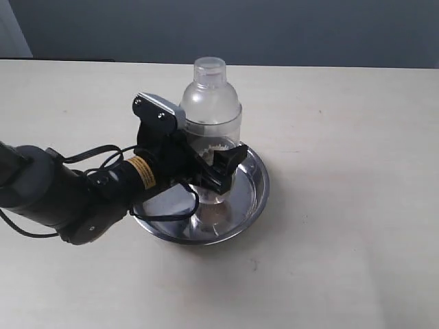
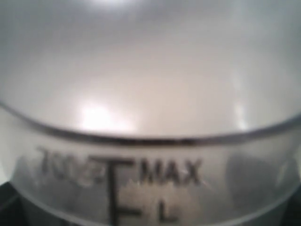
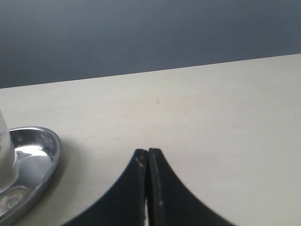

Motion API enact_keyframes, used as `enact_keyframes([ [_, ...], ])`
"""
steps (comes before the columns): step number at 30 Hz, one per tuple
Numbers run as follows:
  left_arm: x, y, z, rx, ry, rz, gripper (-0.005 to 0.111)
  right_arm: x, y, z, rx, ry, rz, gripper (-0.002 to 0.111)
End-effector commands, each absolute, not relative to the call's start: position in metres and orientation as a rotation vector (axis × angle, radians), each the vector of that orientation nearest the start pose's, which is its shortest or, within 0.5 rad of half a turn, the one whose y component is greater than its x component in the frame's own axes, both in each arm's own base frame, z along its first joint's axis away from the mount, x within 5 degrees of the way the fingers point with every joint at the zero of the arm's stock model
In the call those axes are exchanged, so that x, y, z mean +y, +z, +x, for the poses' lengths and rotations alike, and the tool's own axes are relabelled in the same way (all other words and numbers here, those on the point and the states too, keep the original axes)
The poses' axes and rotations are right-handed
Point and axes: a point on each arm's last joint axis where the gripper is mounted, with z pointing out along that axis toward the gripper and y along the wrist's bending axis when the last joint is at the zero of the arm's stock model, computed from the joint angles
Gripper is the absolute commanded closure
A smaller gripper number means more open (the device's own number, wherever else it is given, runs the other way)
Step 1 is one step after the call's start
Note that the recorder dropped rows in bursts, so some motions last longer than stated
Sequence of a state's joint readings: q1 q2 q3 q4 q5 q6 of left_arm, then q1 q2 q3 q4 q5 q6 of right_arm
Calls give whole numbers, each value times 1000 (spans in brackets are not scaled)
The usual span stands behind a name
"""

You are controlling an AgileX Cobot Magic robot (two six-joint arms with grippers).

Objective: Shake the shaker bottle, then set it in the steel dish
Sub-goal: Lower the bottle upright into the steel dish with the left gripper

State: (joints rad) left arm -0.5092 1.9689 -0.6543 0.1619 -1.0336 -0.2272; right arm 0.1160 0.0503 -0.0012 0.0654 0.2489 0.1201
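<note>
— Where's the bottle now?
— The shaker bottle (image 1: 211,103) is upright just above the steel dish (image 1: 257,179); my left gripper (image 1: 218,168) is clamped round its lower body; the base isn't touching the pan yet.
— What could go wrong?
— Let go with it hanging and it drops, maybe topples; pull back crooked and a finger drags it over; my right gripper (image 3: 148,165) is pressed shut, empty, over the table (image 3: 211,117).

The clear shaker bottle (image 1: 212,108) is held upright just above the shiny, round steel dish (image 1: 258,188). It has a cloudy dome top, a small round cap and printed marks. The dish sits near the worktop's middle.
</note>
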Motion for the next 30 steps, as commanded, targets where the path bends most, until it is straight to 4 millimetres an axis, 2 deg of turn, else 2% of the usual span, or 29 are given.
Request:
enact_keyframes([
  [1, -177, 110, 291, 1731, -602, 412, 106, 8, 189, 59, 1778, 226, 40, 109],
  [12, -179, 103, 288, 1771, -608, 463, 106, 8, 189, 59, 1778, 226, 40, 109],
  [26, -175, 102, 291, 1816, -616, 366, 106, 8, 189, 59, 1778, 226, 40, 109],
  [28, -175, 101, 290, 1818, -622, 407, 102, 8, 189, 58, 1780, 226, 40, 109],
  [30, -177, 102, 289, 1805, -638, 439, 93, 8, 189, 58, 1780, 226, 40, 109],
])
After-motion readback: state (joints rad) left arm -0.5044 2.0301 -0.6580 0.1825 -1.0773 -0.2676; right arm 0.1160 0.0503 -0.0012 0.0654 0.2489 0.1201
